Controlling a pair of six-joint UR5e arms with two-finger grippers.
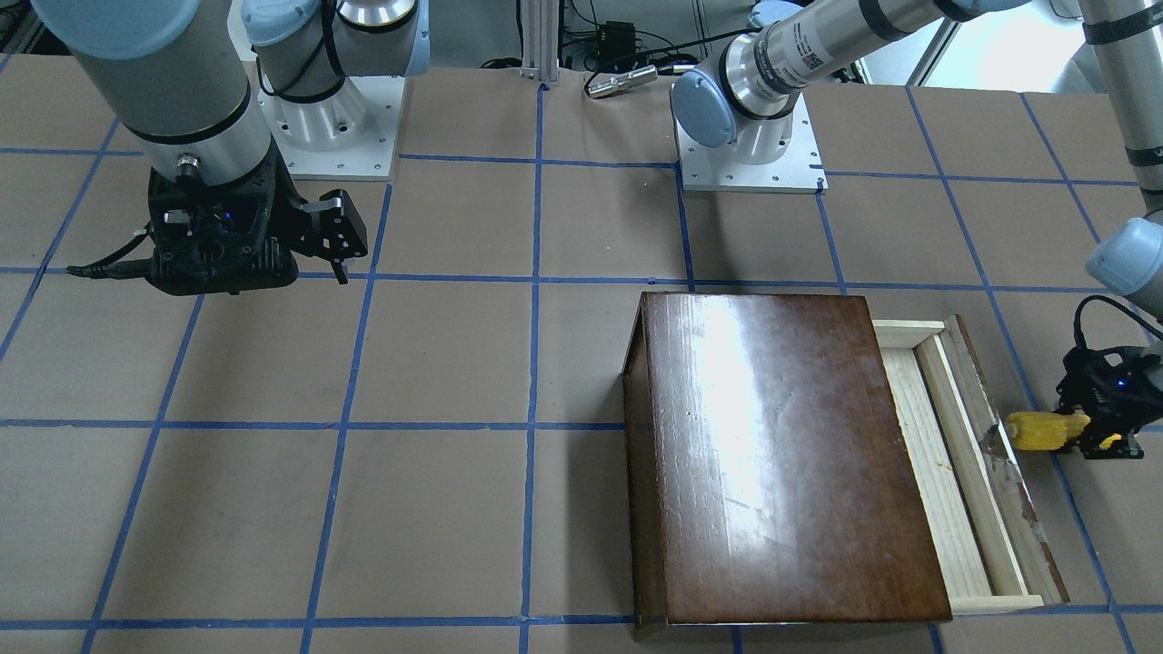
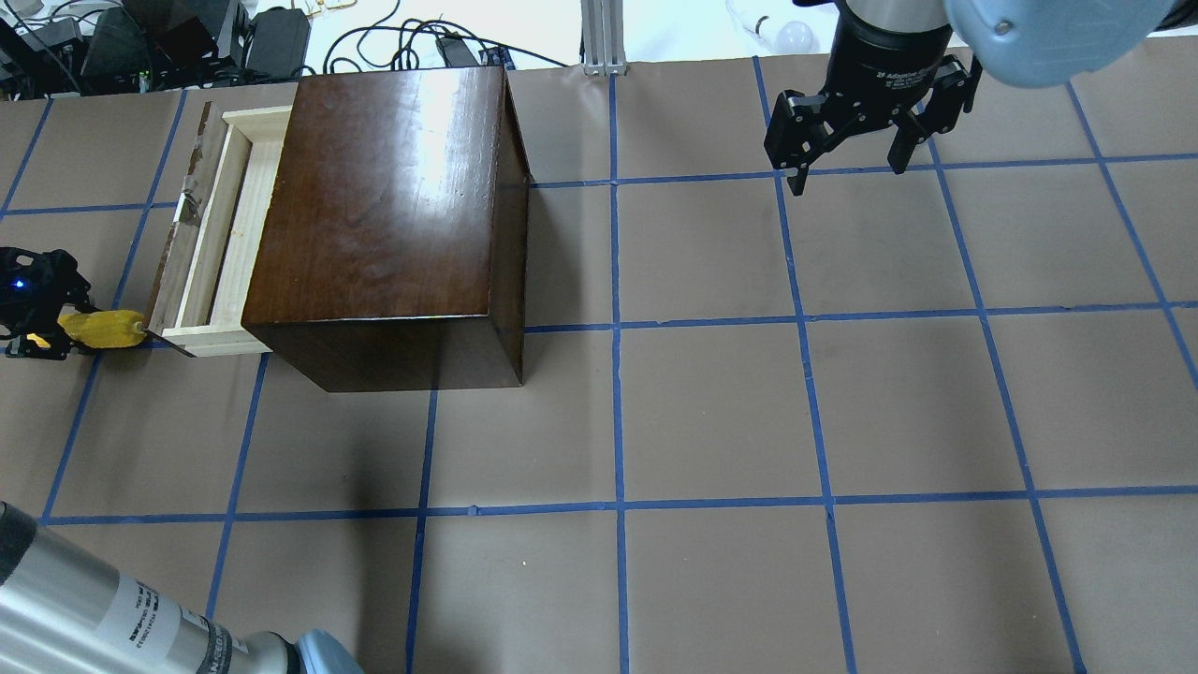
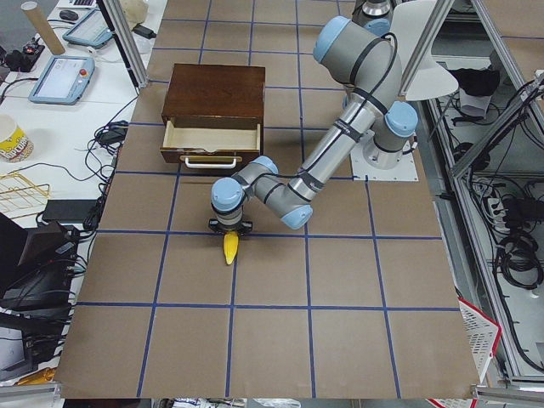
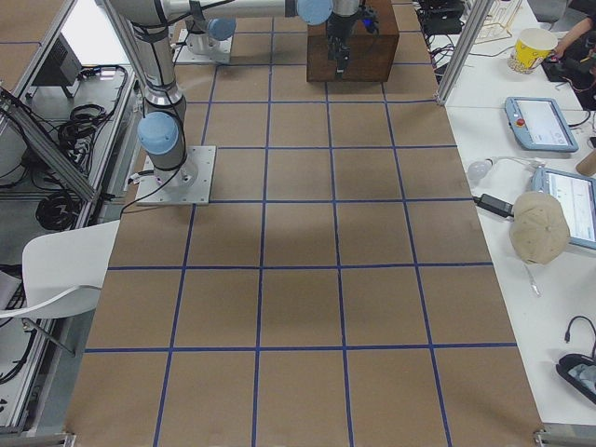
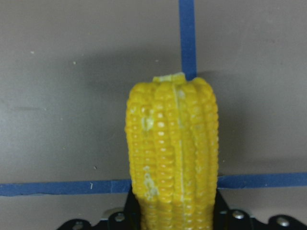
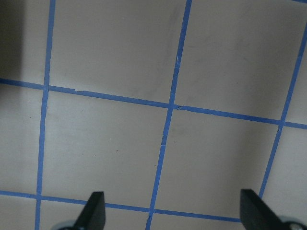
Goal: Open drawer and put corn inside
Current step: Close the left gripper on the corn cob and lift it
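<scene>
The glossy dark-brown box (image 2: 384, 197) stands at the table's left. Its drawer (image 2: 220, 225) is pulled open, showing a pale wooden tray that is empty (image 1: 945, 454). My left gripper (image 2: 42, 318) is shut on the yellow corn (image 2: 103, 328) and points down, with the cob hanging below it over the table. The corn (image 3: 229, 246) is outside the drawer, in front of the worn front panel (image 1: 995, 454). The left wrist view shows the corn (image 5: 172, 153) above brown paper and blue tape. My right gripper (image 2: 850, 173) is open and empty, far to the right.
The brown paper table (image 2: 711, 412) carries a grid of blue tape lines. The arm bases (image 1: 750, 163) stand at the robot's edge. Cables and devices (image 2: 187, 37) lie beyond the box, off the table.
</scene>
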